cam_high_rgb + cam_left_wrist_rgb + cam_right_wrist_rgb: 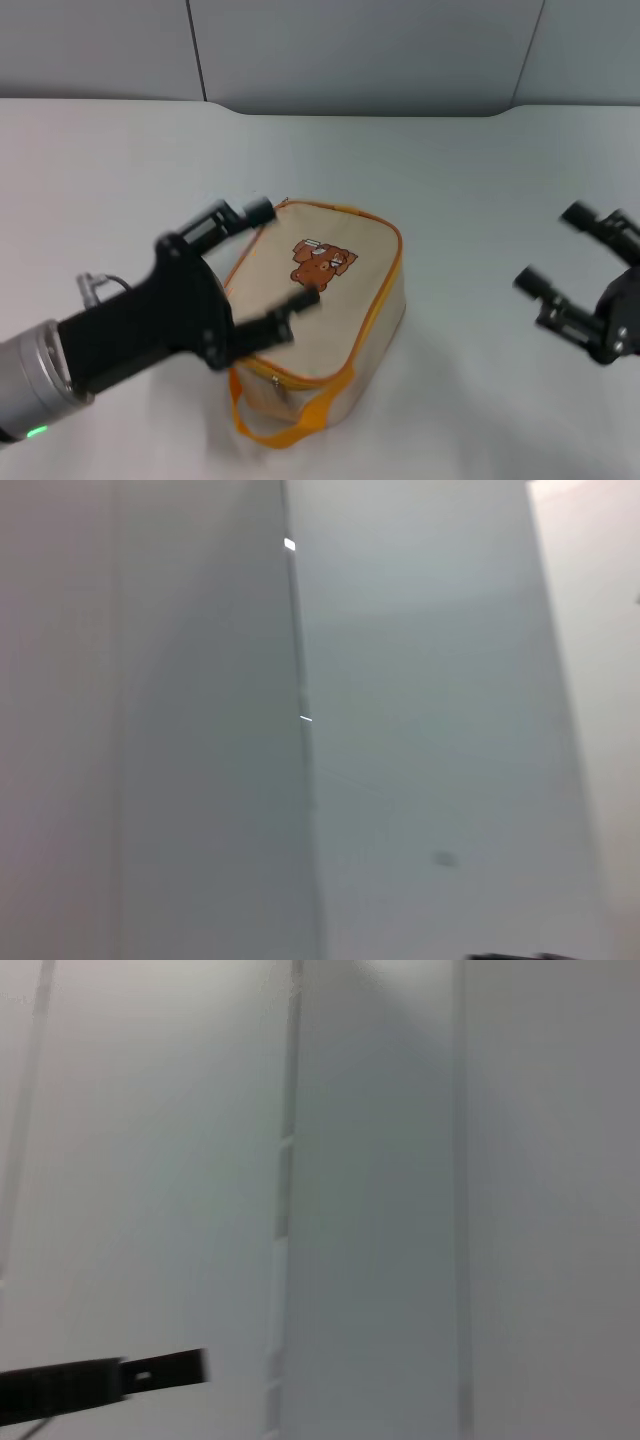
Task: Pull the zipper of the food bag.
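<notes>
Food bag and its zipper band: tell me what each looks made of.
The food bag looks like beige woven canvas, matte, with upright sides and a printed brown bear. The zipper band reads as orange-yellow fabric tape; its pull is too small to judge. The left claw stands open over the bag; the right claw hangs open, off to the bag's right.

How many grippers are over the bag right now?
1. The left gripper hangs open over the boxy beige canvas food bag with its brown bear picture. The right gripper is open, apart above the white table.

Beige food bag (330, 290), orange-yellow zipper (385, 232), brown, seemingly bear, picture (320, 262).
</notes>
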Controlling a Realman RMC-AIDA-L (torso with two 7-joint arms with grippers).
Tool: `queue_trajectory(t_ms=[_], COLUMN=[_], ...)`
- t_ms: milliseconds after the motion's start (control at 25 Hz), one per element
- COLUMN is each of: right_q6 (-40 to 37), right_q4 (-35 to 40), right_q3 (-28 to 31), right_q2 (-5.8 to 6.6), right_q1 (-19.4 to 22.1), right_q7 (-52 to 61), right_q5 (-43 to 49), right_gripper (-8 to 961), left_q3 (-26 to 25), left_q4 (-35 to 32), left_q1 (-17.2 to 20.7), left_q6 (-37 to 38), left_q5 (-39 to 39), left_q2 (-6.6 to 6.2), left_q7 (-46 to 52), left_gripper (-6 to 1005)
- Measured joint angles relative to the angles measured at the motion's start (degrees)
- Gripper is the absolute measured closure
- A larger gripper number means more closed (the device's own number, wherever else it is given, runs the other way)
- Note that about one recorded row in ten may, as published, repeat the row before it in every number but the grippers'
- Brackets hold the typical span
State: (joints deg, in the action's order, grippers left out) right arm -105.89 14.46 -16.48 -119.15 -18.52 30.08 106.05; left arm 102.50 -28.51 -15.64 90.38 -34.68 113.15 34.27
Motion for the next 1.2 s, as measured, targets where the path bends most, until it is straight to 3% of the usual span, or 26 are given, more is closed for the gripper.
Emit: queue_trajectory(t_ms=[200,360,560,1200], right_q6=[-0.98,-3.09,-4.76,-5.54], right_q4=[7.44,10.54,10.97,11.15], right_q3=[-7.25,-11.27,-12.94,-14.02], right_q2=[0.32,1.17,1.65,1.35], right_q1=[-1.61,-3.14,-4.28,-4.3], right_q7=[10.54,16.08,18.01,19.08], right_q5=[4.16,6.99,9.33,10.04], right_gripper=[158,158,158,158], left_q3=[-2.63,-9.13,-17.3,-19.03], left_q4=[0.12,-0.11,-0.04,-0.1], left_q1=[-2.81,-3.23,-2.81,-2.38], left_q6=[4.57,5.79,5.88,5.9], left_q5=[-12.1,-21.56,-29.63,-33.15], left_q2=[-2.23,-2.81,-2.26,-1.06], left_q7=[7.25,11.35,13.07,10.31], left_gripper=[170,169,169,170])
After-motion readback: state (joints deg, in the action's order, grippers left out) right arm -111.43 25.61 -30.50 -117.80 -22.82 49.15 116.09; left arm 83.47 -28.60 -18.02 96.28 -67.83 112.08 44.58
